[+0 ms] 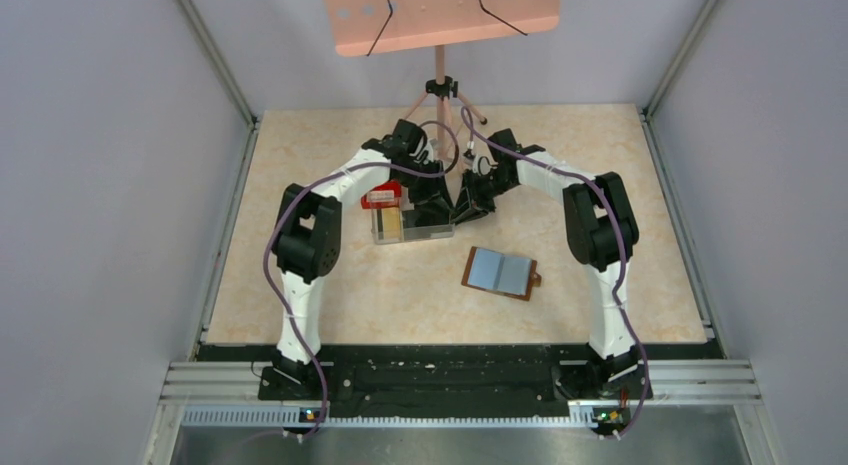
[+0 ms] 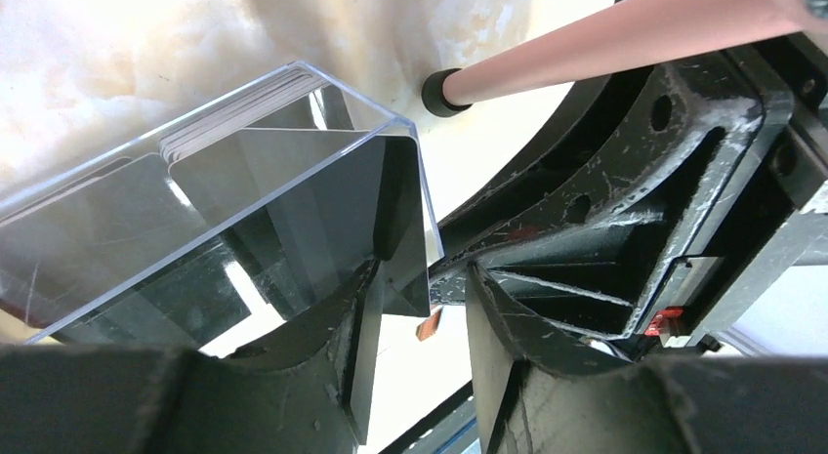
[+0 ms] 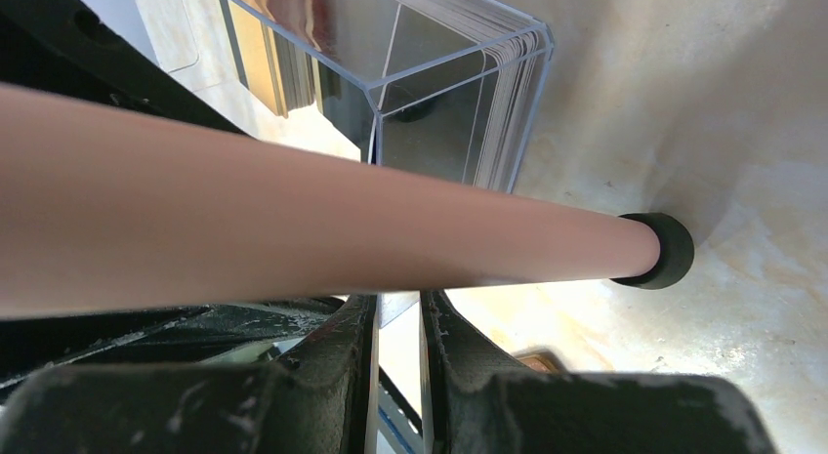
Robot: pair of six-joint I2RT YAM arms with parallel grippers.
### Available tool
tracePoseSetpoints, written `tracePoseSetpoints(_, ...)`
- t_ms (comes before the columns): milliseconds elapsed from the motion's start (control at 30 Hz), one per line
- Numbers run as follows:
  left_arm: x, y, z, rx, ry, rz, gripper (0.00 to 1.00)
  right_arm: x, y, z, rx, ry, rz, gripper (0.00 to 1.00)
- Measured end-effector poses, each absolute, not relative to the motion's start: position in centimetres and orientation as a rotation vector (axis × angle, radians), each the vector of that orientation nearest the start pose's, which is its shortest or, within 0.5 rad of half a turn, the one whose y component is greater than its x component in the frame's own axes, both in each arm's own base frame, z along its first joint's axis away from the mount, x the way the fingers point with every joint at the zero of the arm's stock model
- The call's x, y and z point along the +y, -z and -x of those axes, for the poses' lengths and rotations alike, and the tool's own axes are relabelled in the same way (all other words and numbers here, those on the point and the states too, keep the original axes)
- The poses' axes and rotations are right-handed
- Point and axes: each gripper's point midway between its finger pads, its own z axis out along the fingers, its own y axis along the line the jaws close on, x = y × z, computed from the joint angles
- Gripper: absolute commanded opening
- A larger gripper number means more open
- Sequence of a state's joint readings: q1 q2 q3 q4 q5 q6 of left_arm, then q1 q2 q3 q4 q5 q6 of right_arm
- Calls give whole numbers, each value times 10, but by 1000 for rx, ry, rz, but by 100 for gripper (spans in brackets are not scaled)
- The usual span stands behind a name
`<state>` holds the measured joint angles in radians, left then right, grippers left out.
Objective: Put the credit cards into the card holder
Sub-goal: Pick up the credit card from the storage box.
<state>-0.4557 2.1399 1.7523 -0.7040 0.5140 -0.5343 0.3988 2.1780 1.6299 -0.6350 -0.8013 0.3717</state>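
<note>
A beige marbled tabletop (image 1: 300, 285) is carrying a few small things.
A clear rectangular plastic box (image 1: 420, 233) is sitting in the middle of the tabletop's far half, with a small red plastic tray (image 1: 381, 196) lying just beside the box's far-left corner. A brown leather folding card holder (image 1: 535, 278) is lying open near the tabletop's centre, closer to the near edge and apart from the box. A pink metal stand's black-capped feet (image 1: 483, 118) are resting by the far edge.

No writing, label, brand or number can be read anywhere.
</note>
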Motion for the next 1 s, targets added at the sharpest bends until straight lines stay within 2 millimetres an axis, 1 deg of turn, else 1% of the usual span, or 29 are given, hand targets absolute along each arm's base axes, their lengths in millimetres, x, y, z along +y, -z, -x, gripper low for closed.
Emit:
tracePoseSetpoints(167, -298, -86, -385, 2782, 1065, 31, 46, 299, -68, -357, 2798, -1307, 272, 0)
tracePoseSetpoints(333, -285, -75, -388, 2789, 1074, 113, 50, 299, -68, -357, 2798, -1307, 272, 0)
tracePoseSetpoints(533, -274, -71, -390, 2766, 1104, 185, 54, 300, -68, -358, 2797, -1309, 264, 0)
tracePoseSetpoints(767, -281, -78, -395, 2684, 1223, 214, 61, 305, -71, -364, 2764, -1319, 261, 0)
tracePoseSetpoints(1000, -288, -84, -399, 2635, 1298, 217, 66, 310, -75, -372, 2719, -1344, 255, 0)
